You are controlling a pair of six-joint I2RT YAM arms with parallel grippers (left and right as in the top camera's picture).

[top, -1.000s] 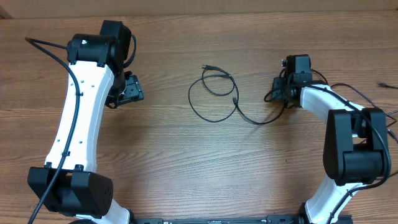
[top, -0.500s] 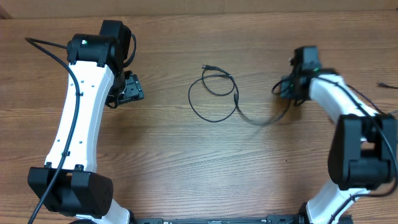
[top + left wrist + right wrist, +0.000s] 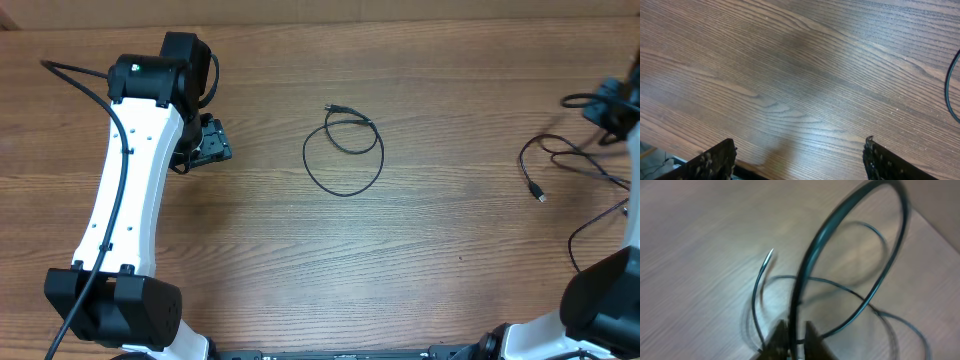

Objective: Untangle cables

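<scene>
Dragged rightward: pinched cable (image 3: 800,280) in right gripper (image 3: 792,336); looped cable (image 3: 343,150) central.

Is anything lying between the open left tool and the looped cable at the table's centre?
Nothing visible: only bare table separates the left tool from the looped cable, in the overhead view.

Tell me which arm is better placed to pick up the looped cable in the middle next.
Left, probably: the left end effector is open, empty and nearer the looped cable. The right end effector is far off, shut on a second cable.
</scene>
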